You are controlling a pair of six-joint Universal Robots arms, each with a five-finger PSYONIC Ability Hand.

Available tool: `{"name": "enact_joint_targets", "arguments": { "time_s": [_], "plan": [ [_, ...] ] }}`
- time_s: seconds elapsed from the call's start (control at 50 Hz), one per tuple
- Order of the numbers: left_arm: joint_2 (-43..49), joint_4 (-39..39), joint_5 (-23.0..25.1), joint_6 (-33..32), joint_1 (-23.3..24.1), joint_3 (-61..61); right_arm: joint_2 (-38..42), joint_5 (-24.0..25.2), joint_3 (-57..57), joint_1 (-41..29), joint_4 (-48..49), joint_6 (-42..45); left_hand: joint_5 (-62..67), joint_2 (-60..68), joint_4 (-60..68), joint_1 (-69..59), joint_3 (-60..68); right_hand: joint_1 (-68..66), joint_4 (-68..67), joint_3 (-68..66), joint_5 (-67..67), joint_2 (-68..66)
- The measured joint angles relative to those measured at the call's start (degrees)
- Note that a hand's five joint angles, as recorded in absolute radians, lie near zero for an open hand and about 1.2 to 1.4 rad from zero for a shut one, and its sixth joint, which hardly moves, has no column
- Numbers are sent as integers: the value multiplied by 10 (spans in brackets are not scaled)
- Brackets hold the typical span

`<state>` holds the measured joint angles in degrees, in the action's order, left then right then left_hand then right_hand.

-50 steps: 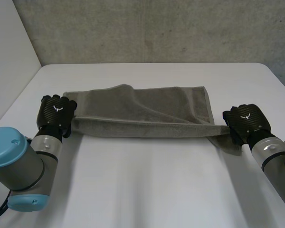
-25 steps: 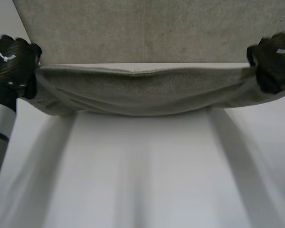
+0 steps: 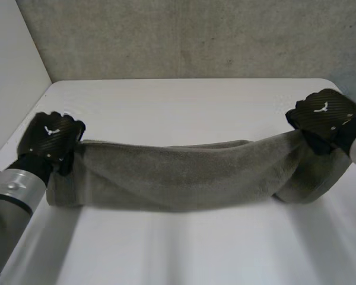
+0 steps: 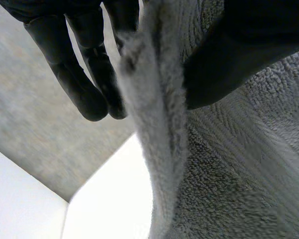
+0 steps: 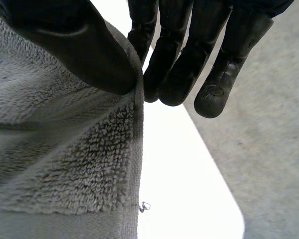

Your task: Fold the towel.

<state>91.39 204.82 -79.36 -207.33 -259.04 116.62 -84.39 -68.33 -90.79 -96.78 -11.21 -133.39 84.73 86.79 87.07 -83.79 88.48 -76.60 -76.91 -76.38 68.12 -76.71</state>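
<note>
**Two hands hold the towel by its ends**

The grey towel (image 3: pixel 178 175) hangs in a long bundle between the two black hands, over the white table (image 3: pixel 184 101). It dips a little in the middle. I cannot tell if its low part touches the table.

The left hand (image 3: pixel 50 139) has one short end. In the left wrist view the towel's edge runs between the thumb (image 4: pixel 249 45) and the fingers (image 4: pixel 84 84) – the thumb lies on the cloth, and the fingers are straight and close together on the other side.

The right hand (image 3: pixel 323 116) has the other end and sits higher. In the right wrist view its thumb (image 5: pixel 74 45) and fingers (image 5: pixel 179 59) meet tip to tip – they pinch the towel's edge, and the rest of the cloth hangs under the thumb.
</note>
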Motion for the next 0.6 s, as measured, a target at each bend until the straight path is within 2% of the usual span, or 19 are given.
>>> {"name": "enact_joint_targets", "arguments": {
  "time_s": [0.24,0.48,0.56,0.58,0.6],
  "plan": [
    [206,30,-5,-85,1,-120,213,-57,127,-47,78,0,0,0,0,0,0,0,0,0,0,0],
    [350,29,-9,-105,3,-272,385,-71,265,-83,96,42,0,0,0,0,1,0,0,0,0,0],
    [378,31,-9,-102,4,-305,417,-78,289,-89,126,57,-15,-19,-20,16,-25,100,99,93,-112,101],
    [381,32,-9,-101,4,-309,420,-80,292,-90,133,58,-42,-53,-57,37,-63,117,119,114,-133,121],
    [386,34,-10,-100,5,-315,425,-84,295,-91,150,59,-108,-135,-143,111,-150,192,184,179,-202,193]
  ]
}}
